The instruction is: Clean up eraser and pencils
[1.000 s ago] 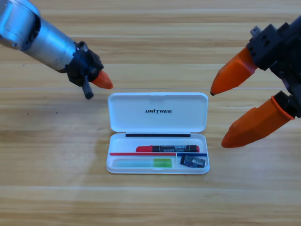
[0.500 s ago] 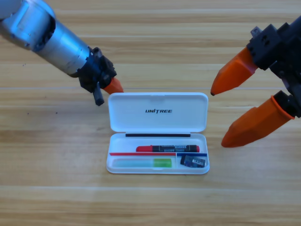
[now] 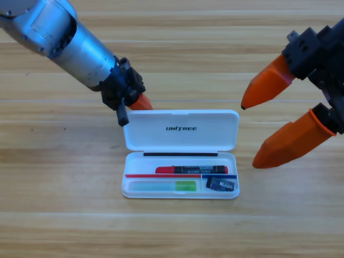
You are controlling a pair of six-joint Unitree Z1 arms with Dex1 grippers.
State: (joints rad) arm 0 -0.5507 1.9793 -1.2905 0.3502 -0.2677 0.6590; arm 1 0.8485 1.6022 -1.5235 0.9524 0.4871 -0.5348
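- The left fingers (image 3: pixel 141 102) sit at the top-left corner of the open white case's (image 3: pixel 180 129) raised lid, touching or just off its edge; whether they are apart or together cannot be told.
- The right fingers (image 3: pixel 257 133) hang spread wide just right of the lid, apart from it, with bare counter (image 3: pixel 172 231) between.
- Below both, in the case's tray, the red marker (image 3: pixel 191 169) lies flat along the upper compartment.
- A small dark eraser (image 3: pixel 221 185) lies in the lower right compartment, a green piece (image 3: pixel 185 186) in the lower left.
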